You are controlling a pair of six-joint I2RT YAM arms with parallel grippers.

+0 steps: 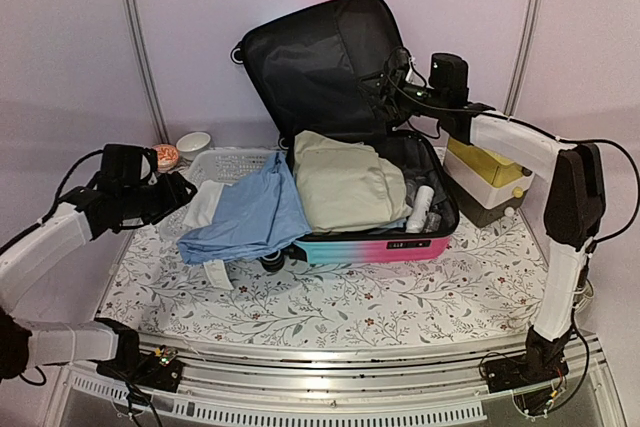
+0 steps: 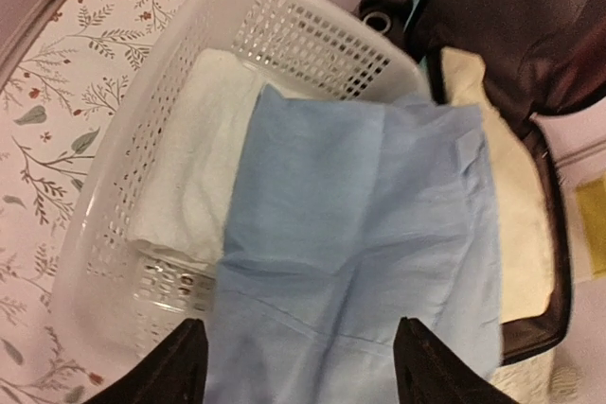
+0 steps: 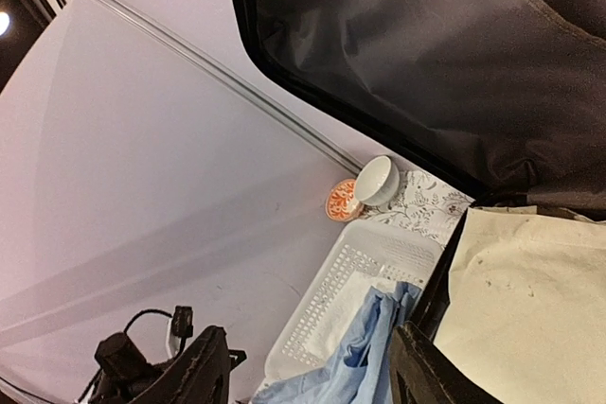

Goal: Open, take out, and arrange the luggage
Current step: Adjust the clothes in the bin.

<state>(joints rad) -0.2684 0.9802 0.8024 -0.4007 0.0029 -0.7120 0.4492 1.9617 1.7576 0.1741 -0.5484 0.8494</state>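
The luggage (image 1: 375, 245) lies open at the table's middle, its pink-to-turquoise shell facing front and its black-lined lid (image 1: 320, 62) standing upright. A cream garment (image 1: 345, 182) fills its base. A blue garment (image 1: 245, 217) drapes from the luggage's left edge over the white basket (image 1: 235, 162). My left gripper (image 1: 180, 190) hovers left of the basket, open; in its wrist view the gripper (image 2: 301, 366) stands over the blue garment (image 2: 360, 224), holding nothing. My right gripper (image 1: 385, 82) is up beside the lid, open, and the right wrist view shows the gripper (image 3: 308, 371) empty under the lining (image 3: 426, 44).
A folded white towel (image 2: 199, 149) lies in the basket (image 2: 123, 186). A yellow-topped drawer box (image 1: 487, 179) stands right of the luggage. A white bowl (image 1: 193, 143) and an orange dish (image 1: 166, 156) sit at the back left. White bottles (image 1: 420, 207) lie in the luggage's right end.
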